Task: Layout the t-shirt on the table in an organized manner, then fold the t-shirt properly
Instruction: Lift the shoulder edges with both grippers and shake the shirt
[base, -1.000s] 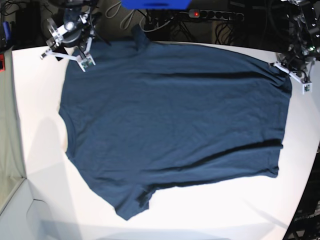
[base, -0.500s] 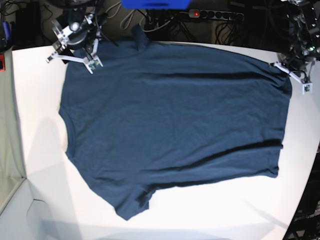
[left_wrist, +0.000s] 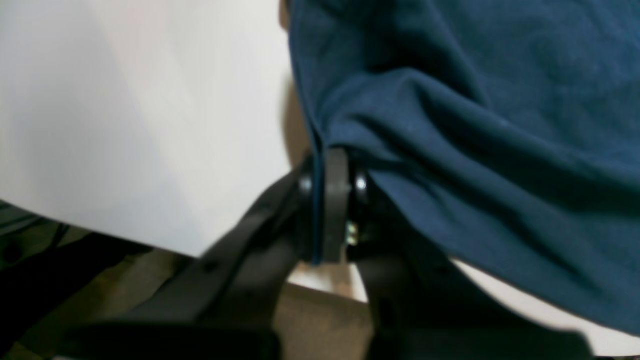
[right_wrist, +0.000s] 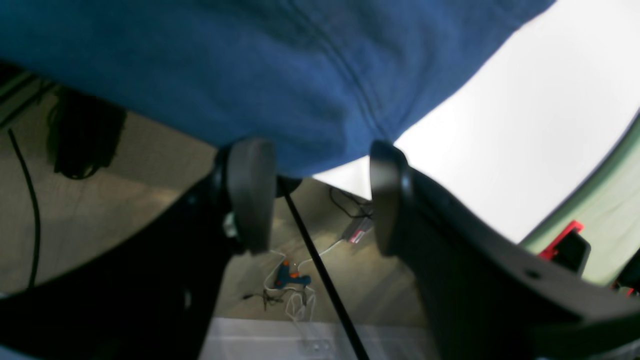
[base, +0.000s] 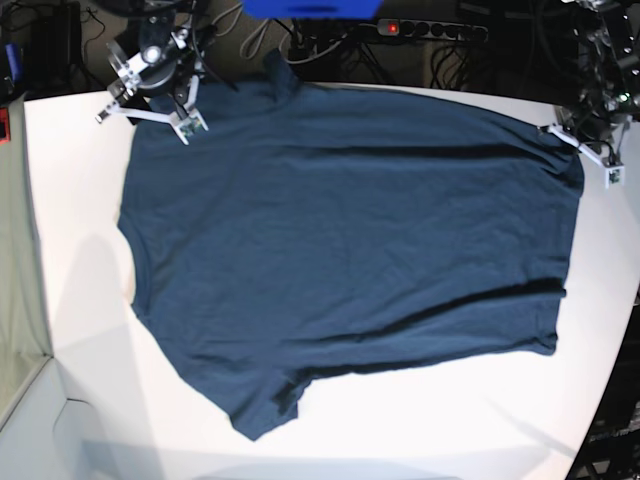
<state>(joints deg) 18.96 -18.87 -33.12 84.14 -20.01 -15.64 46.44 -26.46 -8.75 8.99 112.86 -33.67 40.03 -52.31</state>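
Note:
The navy t-shirt (base: 350, 250) lies spread flat on the white table (base: 80, 300), collar toward the base view's left and hem toward its right. My left gripper (base: 592, 150) is at the shirt's far right hem corner. In the left wrist view it (left_wrist: 332, 200) is shut on the shirt's edge (left_wrist: 450, 150), which is pinched between the fingers. My right gripper (base: 158, 112) is at the shirt's far left shoulder corner. In the right wrist view it (right_wrist: 320, 200) is open, with the shirt's edge (right_wrist: 280, 75) just beyond the fingertips (right_wrist: 250, 190).
A power strip (base: 430, 28), cables and a blue object (base: 310, 8) lie past the table's far edge. A red item (base: 3, 125) and a grey-green panel (base: 15, 250) are at the left. The table's curved edge (base: 615, 340) runs close to the hem.
The right gripper has moved a little toward the table's far edge and to the right in the base view. The left gripper and the shirt have stayed put.

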